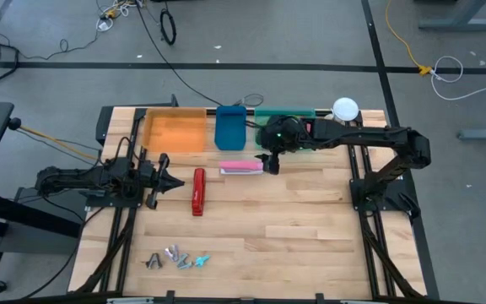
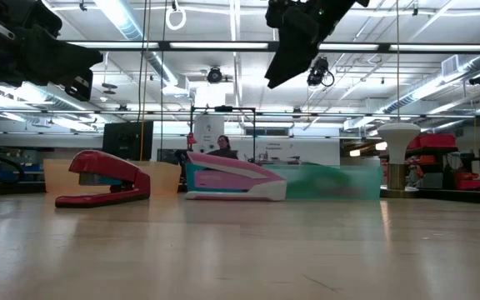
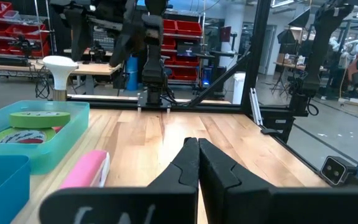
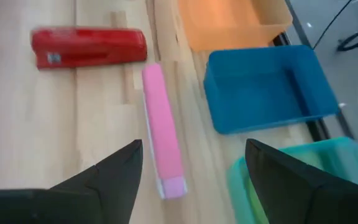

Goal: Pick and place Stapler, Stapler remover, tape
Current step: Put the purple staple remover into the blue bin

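A pink stapler (image 1: 241,168) lies flat on the table before the blue bin (image 1: 230,127). A red stapler (image 1: 198,191) lies to its near left. Several small staple removers (image 1: 175,257) sit by the near left edge. Green tape rolls (image 3: 39,118) lie in the teal bin (image 3: 73,127). My right gripper (image 4: 191,174) hangs open above the pink stapler (image 4: 162,146), clear of it. My left gripper (image 1: 171,181) is shut and level at the left, just left of the red stapler, with nothing between its fingers (image 3: 197,168).
An orange bin (image 1: 175,131), the blue bin and the teal bin (image 1: 298,114) stand in a row along the far edge. A white mushroom-shaped object (image 1: 345,108) stands at the far right. Bare wood spans the table's middle and near right.
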{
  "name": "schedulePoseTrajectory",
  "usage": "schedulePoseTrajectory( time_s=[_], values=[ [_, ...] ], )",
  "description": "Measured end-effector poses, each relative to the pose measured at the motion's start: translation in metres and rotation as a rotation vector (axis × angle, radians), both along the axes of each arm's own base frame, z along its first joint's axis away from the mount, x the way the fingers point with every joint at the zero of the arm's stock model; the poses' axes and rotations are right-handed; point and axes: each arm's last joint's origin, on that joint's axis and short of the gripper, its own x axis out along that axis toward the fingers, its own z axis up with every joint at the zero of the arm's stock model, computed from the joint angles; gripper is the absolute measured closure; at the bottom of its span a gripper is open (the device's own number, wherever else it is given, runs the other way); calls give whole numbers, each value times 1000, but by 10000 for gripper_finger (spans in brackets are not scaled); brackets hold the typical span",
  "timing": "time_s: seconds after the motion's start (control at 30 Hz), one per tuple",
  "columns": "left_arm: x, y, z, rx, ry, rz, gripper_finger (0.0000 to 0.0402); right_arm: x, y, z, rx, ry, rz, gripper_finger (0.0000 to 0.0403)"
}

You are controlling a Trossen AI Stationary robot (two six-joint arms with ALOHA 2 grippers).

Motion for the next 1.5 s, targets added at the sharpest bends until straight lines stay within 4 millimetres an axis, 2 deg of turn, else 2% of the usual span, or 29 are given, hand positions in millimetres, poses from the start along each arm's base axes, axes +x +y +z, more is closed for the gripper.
schedulePoseTrajectory(
  time_s=[0.13, 0.33, 0.5, 0.63, 0.87, 1.0, 1.13, 1.33, 1.5],
  values=[
    [0, 0, 2, -12, -22, 14, 399, -3, 2, 4, 70, -23, -13, 121],
    [-1, 0, 11, -240, -97, -25, 399, -3, 5, 5, 106, -33, -24, 121],
    [-4, 0, 23, -363, -208, -74, 399, -2, 7, 5, 106, -41, -20, 121],
    [-7, 0, 31, -384, -293, -89, 399, -2, 7, 6, 128, -52, -46, 121],
    [-7, 0, 32, -464, -284, -90, 394, -2, 7, 6, 127, -55, -46, 121],
    [-8, 1, 42, -456, -206, -63, 354, -2, 6, 6, 126, -55, -46, 121],
    [-5, 1, 55, -418, -54, -9, 292, -2, 6, 6, 126, -55, -46, 121],
    [4, 1, 82, -350, 77, 29, 196, -1, 6, 6, 92, -47, -15, 121],
    [14, -1, 105, -280, 163, -17, 153, -1, 6, 6, 87, -45, -9, 121]
  ],
)
